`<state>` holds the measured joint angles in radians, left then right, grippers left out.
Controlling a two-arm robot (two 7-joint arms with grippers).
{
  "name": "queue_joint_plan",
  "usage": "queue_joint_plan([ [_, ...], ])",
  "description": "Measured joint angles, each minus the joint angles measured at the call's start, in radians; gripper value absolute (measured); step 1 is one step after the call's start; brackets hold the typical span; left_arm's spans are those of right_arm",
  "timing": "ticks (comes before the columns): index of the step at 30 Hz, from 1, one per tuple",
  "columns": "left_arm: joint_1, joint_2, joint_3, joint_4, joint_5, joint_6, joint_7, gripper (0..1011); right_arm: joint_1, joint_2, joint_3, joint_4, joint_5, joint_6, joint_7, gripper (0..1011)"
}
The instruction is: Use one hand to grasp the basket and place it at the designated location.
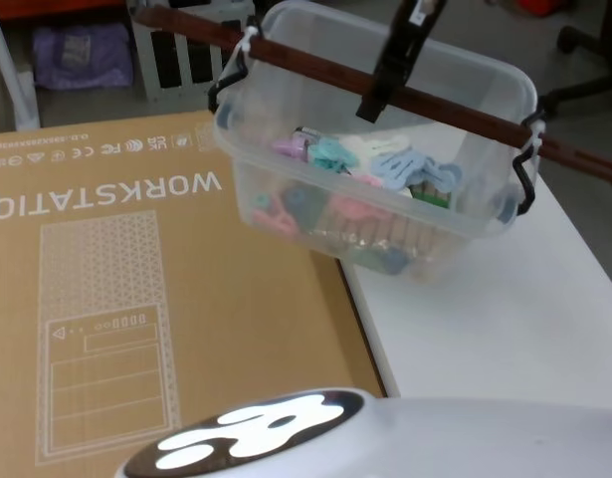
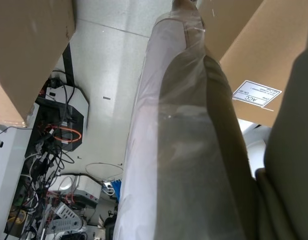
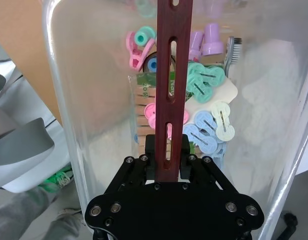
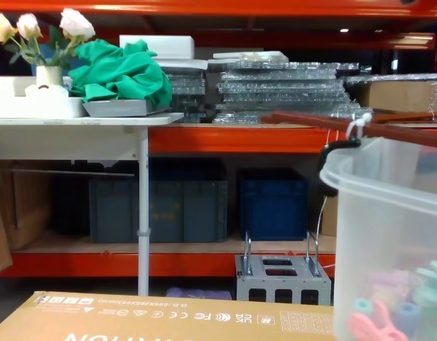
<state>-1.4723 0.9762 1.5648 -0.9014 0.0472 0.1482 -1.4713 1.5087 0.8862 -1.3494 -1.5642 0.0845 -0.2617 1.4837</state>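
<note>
Right hand (image 1: 370,105) clamping basket (image 1: 286,110) handle.

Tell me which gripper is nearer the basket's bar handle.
Right. The right gripper is shut on the bar handle near its middle, above the basket. The left arm is off to the side, away from the basket, its gripper's position unclear.

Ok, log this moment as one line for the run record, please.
phase: carrying | right gripper: shut on bar handle | basket: tilted, over table edge beside cardboard box | contents: plastic clips | left gripper: not in view
</note>
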Motion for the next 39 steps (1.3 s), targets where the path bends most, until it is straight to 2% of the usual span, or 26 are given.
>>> queue_joint_plan([
  [2, 0.0, 0.0, 0.0, 0.0, 0.0, 0.0, 0.0, 0, -0.002, 0.006, 0.002, -0.005, -0.002, 0.006, -0.002, 240],
  [5, 0.0, 0.0, 0.0, 0.0, 0.0, 0.0, 0.0, 0, -0.008, 0.036, 0.011, -0.028, -0.012, 0.037, -0.014, 239],
  [10, 0.0, 0.0, 0.0, 0.0, 0.0, 0.0, 0.0, 0, -0.025, 0.098, 0.029, -0.076, -0.024, 0.104, -0.043, 239],
  [20, 0.0, 0.0, 0.0, 0.0, 0.0, 0.0, 0.0, 0, -0.05, 0.147, 0.054, -0.115, -0.033, 0.16, -0.062, 240],
  [28, 0.0, 0.0, 0.0, 0.0, 0.0, 0.0, 0.0, 0, -0.086, 0.245, 0.077, -0.19, -0.038, 0.253, -0.11, 240],
  [31, 0.0, 0.0, 0.0, 0.0, 0.0, 0.0, 0.0, 0, -0.107, 0.29, 0.089, -0.223, -0.039, 0.296, -0.145, 239],
  [37, 0.0, 0.0, 0.0, 0.0, 0.0, 0.0, 0.0, 0, -0.131, 0.331, 0.103, -0.254, -0.038, 0.34, -0.184, 240],
  [39, 0.0, 0.0, 0.0, 0.0, 0.0, 0.0, 0.0, 0, -0.144, 0.357, 0.109, -0.273, -0.038, 0.369, -0.207, 239],
])
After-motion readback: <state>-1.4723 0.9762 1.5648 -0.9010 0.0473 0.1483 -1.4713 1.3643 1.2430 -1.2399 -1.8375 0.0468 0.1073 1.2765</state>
